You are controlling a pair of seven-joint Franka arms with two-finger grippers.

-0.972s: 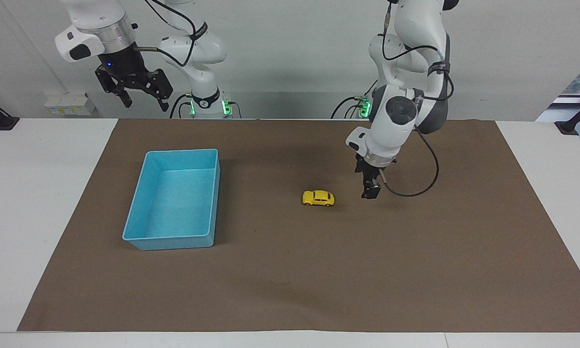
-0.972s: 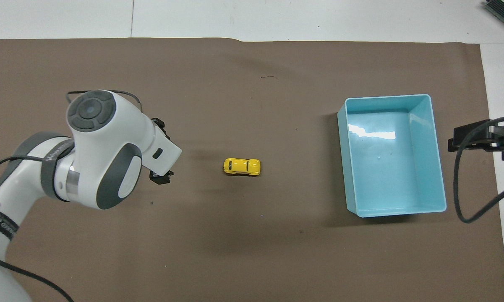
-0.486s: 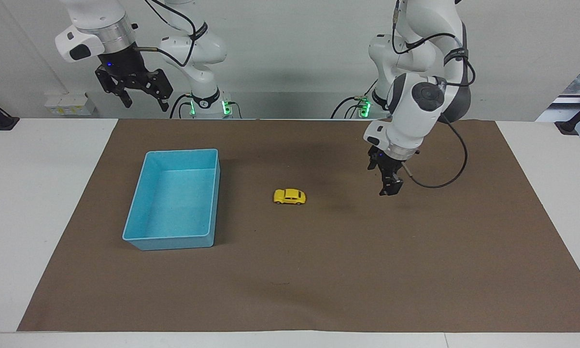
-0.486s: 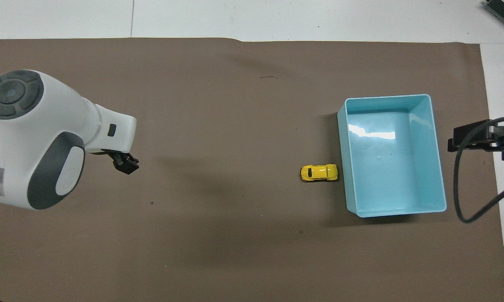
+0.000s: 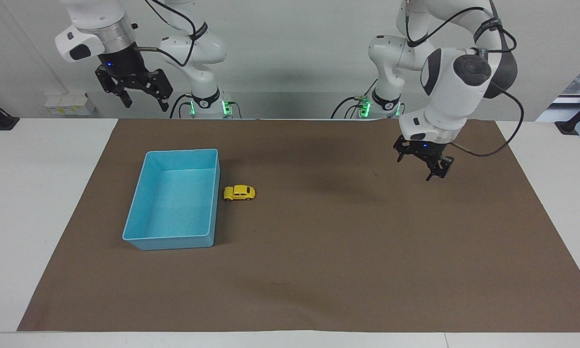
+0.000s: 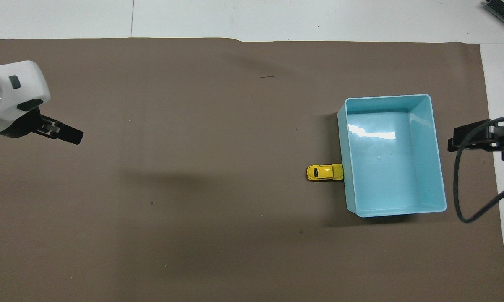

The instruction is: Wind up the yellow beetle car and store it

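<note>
car: yellow beetle car (image 5: 239, 193) on the mat, nose against blue tray (image 5: 147, 238), at the tray's 3 o'clock in the facing view
left gripper (image 5: 427, 166): jaws spread wide, nothing in them, up over bare mat
right gripper (image 5: 137, 94): wide open too, holding nothing, just waiting up high

A robotics lab. Two white arms (image 5: 444, 72) stand bolted at one edge of a white tabletop (image 5: 43, 193), green lights glowing at their bases and cables looping along them. A brown mat (image 5: 318, 251) covers most of the tabletop, against a bare pale wall (image 5: 294, 48) with a socket strip (image 5: 70, 104).
</note>
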